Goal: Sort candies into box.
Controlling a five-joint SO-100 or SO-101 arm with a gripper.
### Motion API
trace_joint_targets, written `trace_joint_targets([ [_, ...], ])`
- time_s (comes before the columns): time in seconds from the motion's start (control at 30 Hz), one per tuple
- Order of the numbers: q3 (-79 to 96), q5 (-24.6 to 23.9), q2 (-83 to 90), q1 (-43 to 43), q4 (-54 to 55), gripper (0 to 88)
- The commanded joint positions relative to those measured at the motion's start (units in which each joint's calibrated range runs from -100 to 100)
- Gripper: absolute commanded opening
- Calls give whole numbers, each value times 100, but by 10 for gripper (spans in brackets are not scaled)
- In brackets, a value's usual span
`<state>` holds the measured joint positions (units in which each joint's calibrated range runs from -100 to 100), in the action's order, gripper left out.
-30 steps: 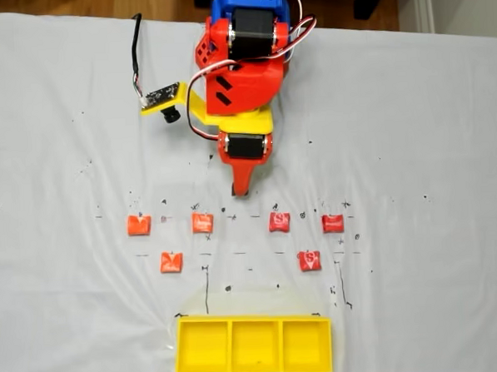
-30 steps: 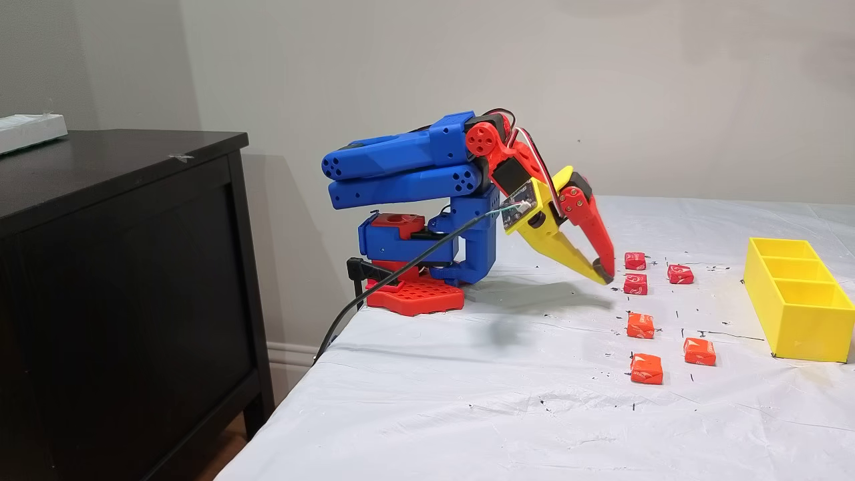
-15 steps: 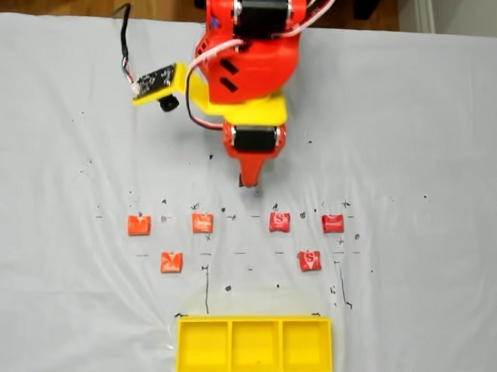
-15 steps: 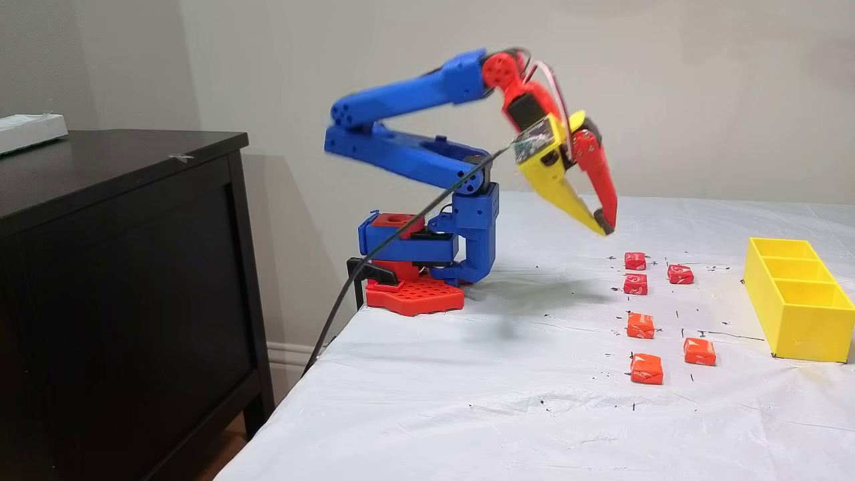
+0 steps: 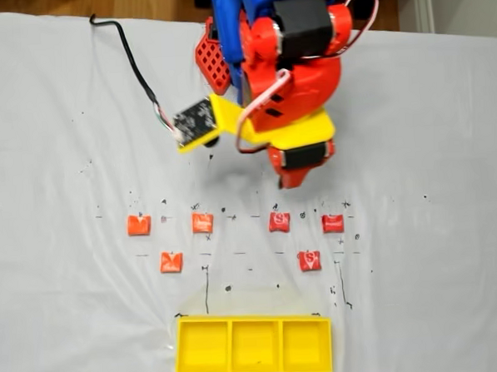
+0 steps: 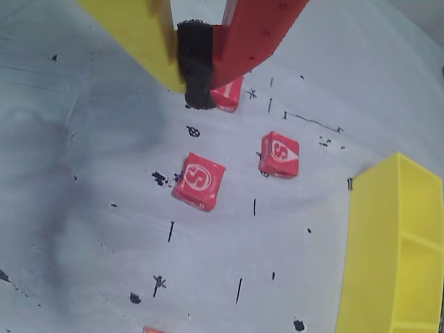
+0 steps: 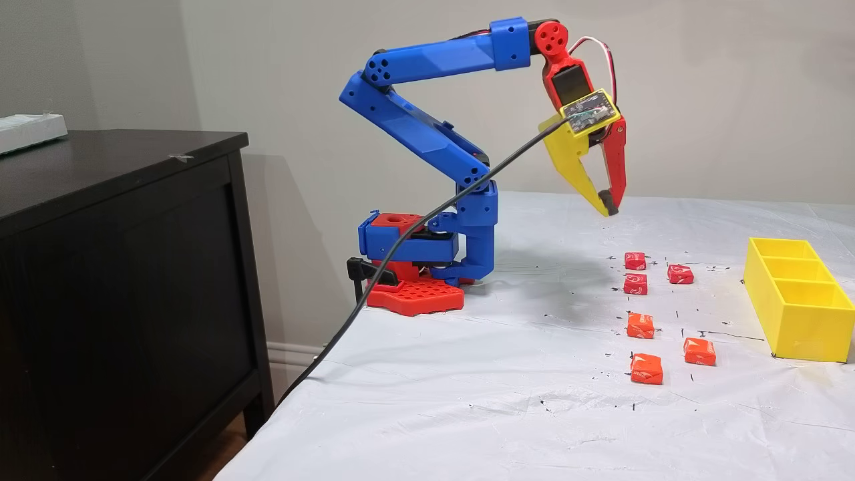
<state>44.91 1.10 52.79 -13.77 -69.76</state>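
Yellow three-compartment box (image 5: 254, 346), empty, at the near edge of the white-sheeted worktop (image 5: 63, 312).
Six square wrapped candies (image 5: 202, 222) lie loose beyond it, orange-red left, deeper red right in the top-down fixed view. Farther back, the blue-and-red arm (image 7: 427, 133) holds its fingers (image 7: 607, 204) raised, pointing down, tips together, empty.

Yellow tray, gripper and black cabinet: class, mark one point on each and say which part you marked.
Yellow tray (image 5: 255, 370): a fixed view, front wall.
Gripper (image 7: 606, 206): a fixed view, between its fingertips, above the table.
Black cabinet (image 7: 120, 160): a fixed view, top surface.
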Motion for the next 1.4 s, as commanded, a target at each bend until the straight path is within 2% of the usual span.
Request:
trace_joint_targets([
  [0.0,-581,-54,-182,-262,71,0],
  [0.3,-2247,20,-1895,-253,-388,1],
  [0.47,-1710,20,-1827,-371,63,24],
  [0.87,-1564,-73,-2616,-797,120,69],
  [1.37,-1510,-122,-3328,-1023,447,196],
])
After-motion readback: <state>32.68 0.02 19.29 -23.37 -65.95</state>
